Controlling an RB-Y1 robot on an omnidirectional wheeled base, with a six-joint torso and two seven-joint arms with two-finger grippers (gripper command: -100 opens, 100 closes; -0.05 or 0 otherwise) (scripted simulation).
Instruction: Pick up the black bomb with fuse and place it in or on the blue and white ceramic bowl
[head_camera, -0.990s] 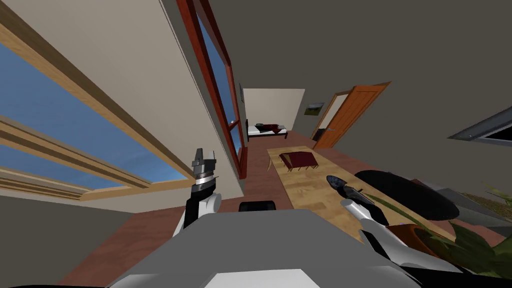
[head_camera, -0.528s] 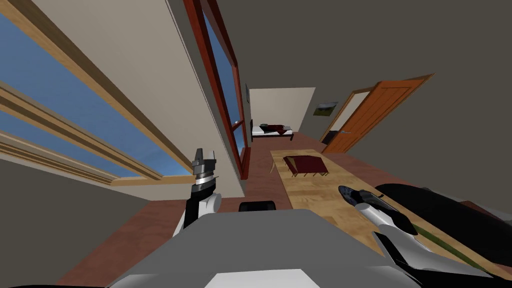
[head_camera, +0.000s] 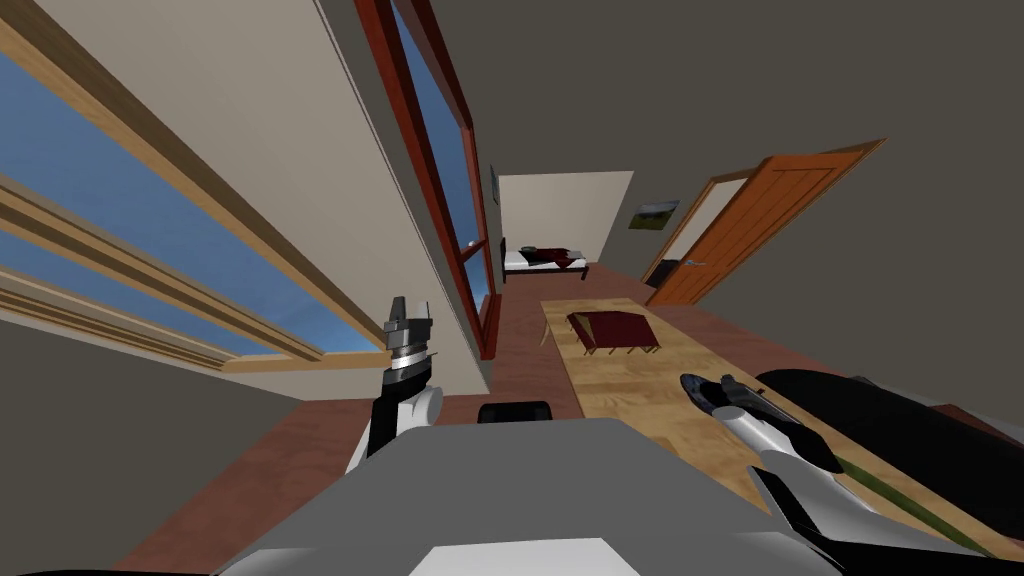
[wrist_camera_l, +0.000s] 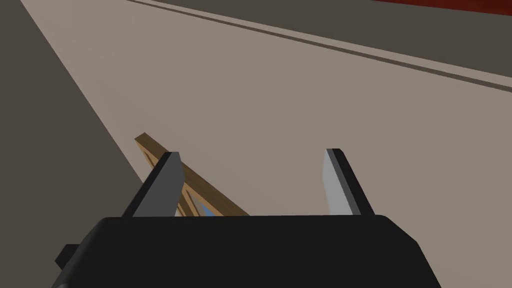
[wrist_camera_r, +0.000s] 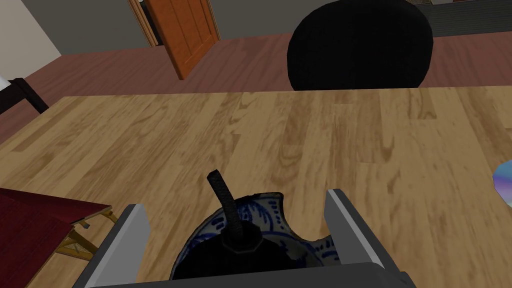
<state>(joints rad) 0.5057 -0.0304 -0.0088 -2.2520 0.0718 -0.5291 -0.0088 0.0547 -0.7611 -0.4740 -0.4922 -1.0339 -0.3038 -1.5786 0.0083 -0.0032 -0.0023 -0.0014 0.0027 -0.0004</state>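
Looking down from the head, you see the left gripper (head_camera: 408, 322) raised beside the wall below the window, well apart from the table (head_camera: 630, 395). The right gripper (head_camera: 712, 388) reaches over the near part of this long wooden table. What lies at its tip is too small and dark to make out from here. A black chair (head_camera: 900, 430) stands close beside the right forearm and is cut off by the picture's edge. Farther along the tabletop sits a dark red stand (head_camera: 612, 328), well apart from the gripper, with bare wood between them.

From the left wrist, you find the fingers spread wide with nothing between them.

From the right wrist, you find the bomb (wrist_camera_r: 235, 260) sitting in the bowl (wrist_camera_r: 272, 220), its fuse (wrist_camera_r: 226, 200) leaning up between the two fingers. The jaws stand spread on either side, and neither blade presses the bomb. The gripper's dark body hides the lower part of the bomb and the near half of the bowl, so you see only the far rim and its blue and white pattern. Beyond the bowl the wood is bare up to the far edge, where the chair's back rises. A pale blue thing (wrist_camera_r: 504, 181) is cut off at the picture's border, and you cannot tell what it is. The red stand's corner and wooden legs show just beside one finger.
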